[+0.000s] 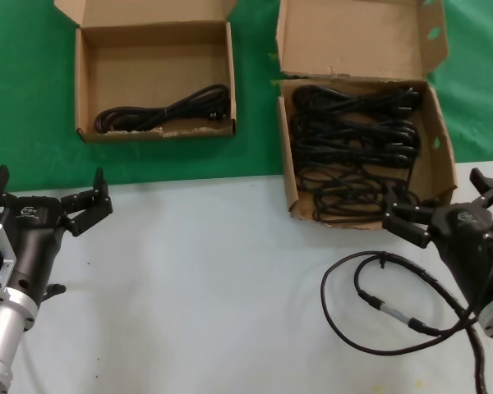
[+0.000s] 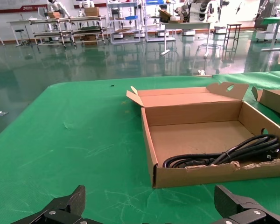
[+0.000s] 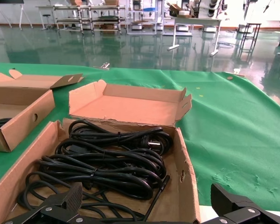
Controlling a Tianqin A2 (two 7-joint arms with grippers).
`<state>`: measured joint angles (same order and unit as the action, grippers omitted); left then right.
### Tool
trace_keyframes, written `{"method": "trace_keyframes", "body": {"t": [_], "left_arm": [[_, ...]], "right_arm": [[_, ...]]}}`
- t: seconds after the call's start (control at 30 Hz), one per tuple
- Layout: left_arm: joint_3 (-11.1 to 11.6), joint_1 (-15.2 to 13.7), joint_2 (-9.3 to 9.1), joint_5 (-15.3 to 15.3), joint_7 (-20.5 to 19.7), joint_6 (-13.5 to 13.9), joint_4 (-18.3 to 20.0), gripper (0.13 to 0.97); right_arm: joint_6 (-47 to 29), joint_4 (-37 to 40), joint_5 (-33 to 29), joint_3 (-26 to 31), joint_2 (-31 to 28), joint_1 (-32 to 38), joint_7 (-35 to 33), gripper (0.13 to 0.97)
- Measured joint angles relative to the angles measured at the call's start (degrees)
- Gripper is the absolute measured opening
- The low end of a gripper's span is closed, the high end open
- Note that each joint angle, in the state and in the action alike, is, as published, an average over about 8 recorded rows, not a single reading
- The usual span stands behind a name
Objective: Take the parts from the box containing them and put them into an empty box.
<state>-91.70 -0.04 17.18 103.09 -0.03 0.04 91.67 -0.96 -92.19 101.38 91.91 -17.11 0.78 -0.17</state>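
The larger brown box (image 1: 444, 156) stands at the right with its lid flap up and holds several coiled black power cords (image 1: 353, 148). My right gripper (image 1: 444, 201) is open and empty at this box's ragged front wall; in the right wrist view the right gripper (image 3: 147, 196) hovers over the cords (image 3: 107, 163) inside the box (image 3: 186, 177). The smaller squarish box (image 1: 82, 82) at the left holds one cord (image 1: 164, 111). My left gripper (image 1: 48, 187) is open and empty in front of it; in the left wrist view the left gripper (image 2: 150, 198) faces that box (image 2: 224, 175) and its cord (image 2: 224, 156).
A thicker looped black cable with a silver connector (image 1: 394, 304) lies on the white table (image 1: 214, 279) beside my right arm. The smaller box sits on green cloth (image 1: 33, 98) behind the white surface; the larger box sits partly on the white surface. The smaller box also shows in the right wrist view (image 3: 23, 116).
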Motion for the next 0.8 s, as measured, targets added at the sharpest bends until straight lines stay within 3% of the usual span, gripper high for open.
{"method": "trace_keyframes", "body": {"t": [0.8], "left_arm": [[0.0, 0.0, 0.00, 0.0, 0.0, 0.0, 0.0, 0.966]], "right_arm": [[0.0, 0.0, 0.0, 0.0, 0.0, 0.0, 0.0, 0.966]]}}
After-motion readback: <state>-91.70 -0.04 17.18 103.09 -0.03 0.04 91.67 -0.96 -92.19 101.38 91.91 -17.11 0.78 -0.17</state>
